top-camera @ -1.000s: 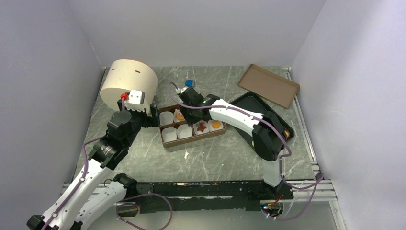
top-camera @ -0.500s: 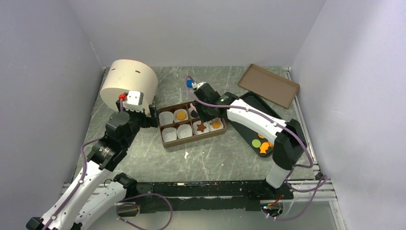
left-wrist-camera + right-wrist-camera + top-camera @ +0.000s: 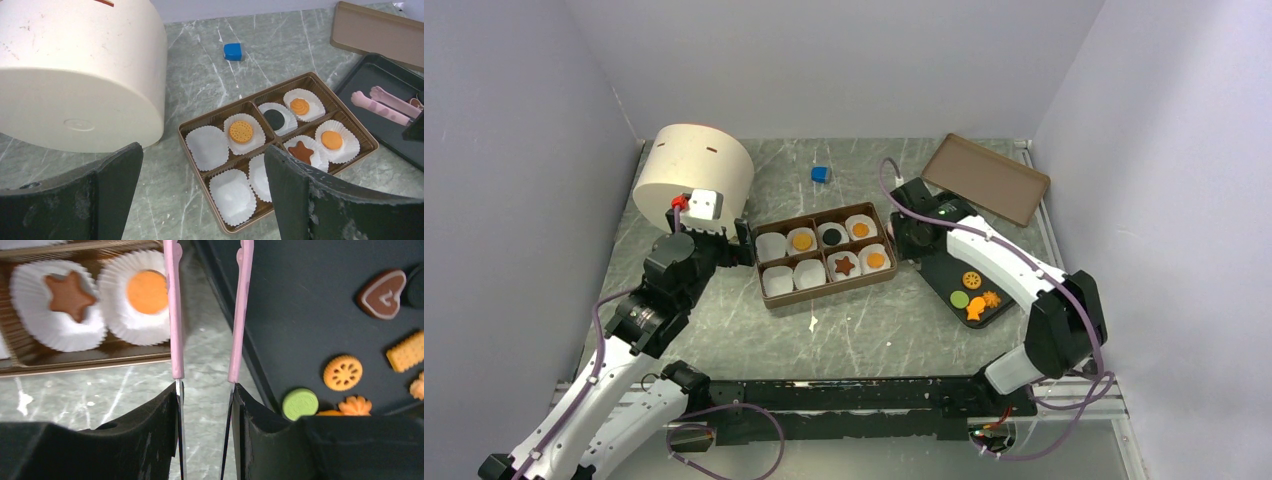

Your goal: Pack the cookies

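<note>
The brown compartment box (image 3: 773, 294) holds white cups. Five cups hold cookies: a ridged orange round (image 3: 241, 131), a black round (image 3: 274, 119), an orange swirl (image 3: 299, 106), a brown star (image 3: 69, 295) and a plain orange round (image 3: 147, 291). More cookies lie on the black tray (image 3: 944, 272): a heart (image 3: 384, 286), an orange wheel (image 3: 343, 372), a green round (image 3: 300, 403), an orange square (image 3: 407, 351) and a fish (image 3: 975, 313). My right gripper (image 3: 205, 395) is shut on pink tongs (image 3: 173, 315), whose tips are apart and empty between box and tray. My left gripper (image 3: 202, 157) is open, left of the box.
A big cream round container (image 3: 694, 175) stands at the back left, close to my left arm. A small blue cube (image 3: 821, 174) lies behind the box. A brown lid (image 3: 986, 178) rests at the back right, beyond the tray.
My right arm has swung right, from over the box's back cups to the tray's left edge. The black and orange cookies in the back right cups now show. The left arm has not moved.
</note>
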Tool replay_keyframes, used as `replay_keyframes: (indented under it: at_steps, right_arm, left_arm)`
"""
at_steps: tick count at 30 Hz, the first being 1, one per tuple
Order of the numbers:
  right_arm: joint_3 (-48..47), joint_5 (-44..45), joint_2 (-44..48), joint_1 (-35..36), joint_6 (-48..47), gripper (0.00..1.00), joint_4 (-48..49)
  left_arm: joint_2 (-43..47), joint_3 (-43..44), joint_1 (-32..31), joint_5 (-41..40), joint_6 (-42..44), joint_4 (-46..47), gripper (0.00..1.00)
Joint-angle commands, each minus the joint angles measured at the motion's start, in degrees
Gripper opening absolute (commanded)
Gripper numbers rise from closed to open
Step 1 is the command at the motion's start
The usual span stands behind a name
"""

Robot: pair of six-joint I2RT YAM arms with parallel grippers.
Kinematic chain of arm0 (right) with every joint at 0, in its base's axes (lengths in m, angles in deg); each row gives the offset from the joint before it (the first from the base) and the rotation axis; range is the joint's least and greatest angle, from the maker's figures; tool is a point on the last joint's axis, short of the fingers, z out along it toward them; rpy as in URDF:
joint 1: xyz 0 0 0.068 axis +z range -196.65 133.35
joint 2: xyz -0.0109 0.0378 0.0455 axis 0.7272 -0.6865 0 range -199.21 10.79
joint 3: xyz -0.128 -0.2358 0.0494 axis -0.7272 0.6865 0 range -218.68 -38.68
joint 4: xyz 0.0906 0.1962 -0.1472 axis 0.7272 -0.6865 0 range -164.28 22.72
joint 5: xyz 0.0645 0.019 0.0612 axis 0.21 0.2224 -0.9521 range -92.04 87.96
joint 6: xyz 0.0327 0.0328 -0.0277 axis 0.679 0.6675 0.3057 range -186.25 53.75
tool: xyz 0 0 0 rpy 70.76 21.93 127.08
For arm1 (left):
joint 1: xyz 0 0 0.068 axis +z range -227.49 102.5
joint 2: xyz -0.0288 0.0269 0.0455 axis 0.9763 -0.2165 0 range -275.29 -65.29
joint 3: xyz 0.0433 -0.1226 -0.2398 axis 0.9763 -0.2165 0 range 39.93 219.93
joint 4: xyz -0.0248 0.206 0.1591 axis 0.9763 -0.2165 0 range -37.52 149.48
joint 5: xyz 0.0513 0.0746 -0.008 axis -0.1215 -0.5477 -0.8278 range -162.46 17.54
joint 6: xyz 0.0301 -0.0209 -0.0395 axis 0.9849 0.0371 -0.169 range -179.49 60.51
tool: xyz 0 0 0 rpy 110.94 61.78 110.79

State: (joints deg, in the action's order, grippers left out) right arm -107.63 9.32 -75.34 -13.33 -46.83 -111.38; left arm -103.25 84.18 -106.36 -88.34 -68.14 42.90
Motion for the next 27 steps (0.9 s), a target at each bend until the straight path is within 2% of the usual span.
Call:
replay_keyframes:
  at_steps: [1,17,27]
  right_arm:
    - [4.07,1.41,3.38,-4.16,1.69,0.41,1.25]
    - [14.77,-3.79,9.11,-23.3,3.96,0.42,5.77]
    - [15.97,-4.7,8.27,-27.28,4.16,0.46,7.35]
  left_arm:
    - [0.88,-0.22,-0.39,0.4,0.9,2.95,0.96]
    - [0.25,-0.3,-0.84,0.32,0.91,3.04,0.96]
    - [-0.1,-0.39,-0.93,0.48,1.0,3.13,0.96]
